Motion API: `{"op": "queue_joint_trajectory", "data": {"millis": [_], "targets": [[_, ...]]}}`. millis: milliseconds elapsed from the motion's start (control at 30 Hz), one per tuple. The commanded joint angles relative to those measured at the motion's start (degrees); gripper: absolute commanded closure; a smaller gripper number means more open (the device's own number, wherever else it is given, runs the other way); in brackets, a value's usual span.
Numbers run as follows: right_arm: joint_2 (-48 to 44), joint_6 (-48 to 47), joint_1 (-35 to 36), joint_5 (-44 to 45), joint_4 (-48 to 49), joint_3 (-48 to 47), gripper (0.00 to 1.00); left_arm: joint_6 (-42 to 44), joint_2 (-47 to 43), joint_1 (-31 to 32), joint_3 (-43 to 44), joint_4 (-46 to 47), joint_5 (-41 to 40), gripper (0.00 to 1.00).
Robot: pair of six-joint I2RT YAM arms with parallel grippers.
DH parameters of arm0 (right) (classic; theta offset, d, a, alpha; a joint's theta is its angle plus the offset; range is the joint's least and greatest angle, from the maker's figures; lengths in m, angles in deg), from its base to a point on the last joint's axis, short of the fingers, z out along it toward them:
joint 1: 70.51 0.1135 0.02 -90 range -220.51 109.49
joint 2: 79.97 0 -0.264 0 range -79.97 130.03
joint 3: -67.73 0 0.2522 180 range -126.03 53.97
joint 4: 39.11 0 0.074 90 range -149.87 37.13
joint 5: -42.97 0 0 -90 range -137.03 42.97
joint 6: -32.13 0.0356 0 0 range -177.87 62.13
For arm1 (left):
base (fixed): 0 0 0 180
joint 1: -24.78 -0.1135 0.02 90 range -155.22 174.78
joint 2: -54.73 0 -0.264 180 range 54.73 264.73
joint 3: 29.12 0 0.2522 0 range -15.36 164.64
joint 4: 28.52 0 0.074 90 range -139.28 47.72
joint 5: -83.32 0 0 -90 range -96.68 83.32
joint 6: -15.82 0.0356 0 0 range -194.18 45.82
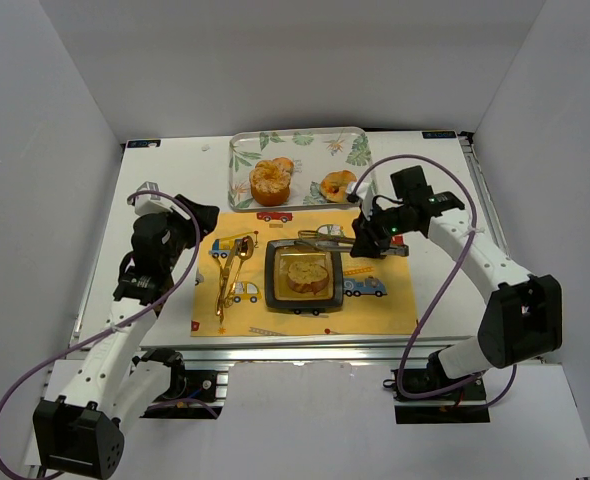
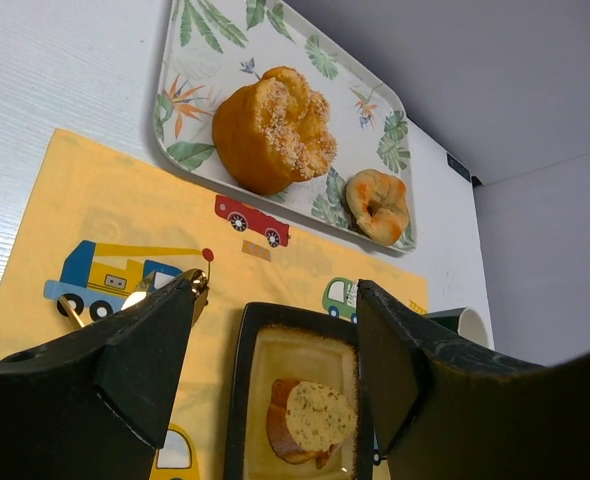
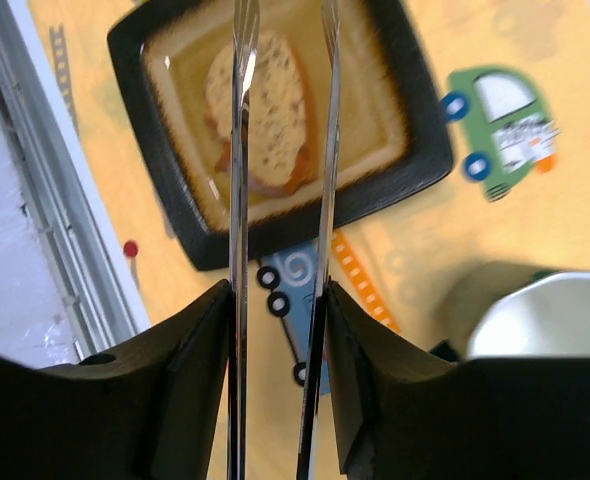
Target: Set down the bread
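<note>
The toasted bread slice (image 1: 308,275) lies inside the black square ceramic plate (image 1: 272,272), with the silver metal tongs (image 3: 242,150) clenched in the right gripper (image 3: 275,300) hanging parted above it and the left gripper (image 2: 275,315) gaping empty left of the plate, so placement looks finished and lifting the tongs clear should come next.

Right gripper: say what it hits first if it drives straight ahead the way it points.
Probably the bread slice on the black plate: the tongs clamped in the right gripper already reach out over it. How high the tips sit above the slice is unclear.
</note>
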Motion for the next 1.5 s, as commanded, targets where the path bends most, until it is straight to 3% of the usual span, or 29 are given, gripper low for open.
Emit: {"op": "queue_joint_trajectory", "data": {"millis": [0,167,267,400,533,667,1467], "targets": [[-0.3,0.83,0.2,-0.52,3.59,-5.45,0.54,-0.37,-2.19,0.09,0.5,-0.14,-0.41,0.25],[3.65,10.74,0.12,2.46,13.4,-10.89,0.6,-0.19,-2.19,0.09,0.5,-0.15,-0.24,0.25],[9.53,25.23,0.03,6.42,19.31,-16.41,0.64,-0.37,-1.66,0.09,0.58,0.21,0.03,0.25],[18.48,44.46,0.03,6.34,24.59,-21.53,0.62,-0.54,-1.22,0.09,1.28,-0.06,0.03,0.25],[25.36,54.94,0.03,6.69,26.09,-27.95,0.58,-0.81,-1.66,0.09,1.73,-1.11,-0.5,0.25],[28.35,58.48,-0.06,7.13,27.94,-30.5,0.51,-1.86,-3.33,0.09,0.59,-1.2,-2.16,0.25],[35.47,61.83,0.99,5.38,28.38,-31.91,0.48,-2.39,-1.84,0.09,1.11,-1.46,-2.52,0.25]]}}
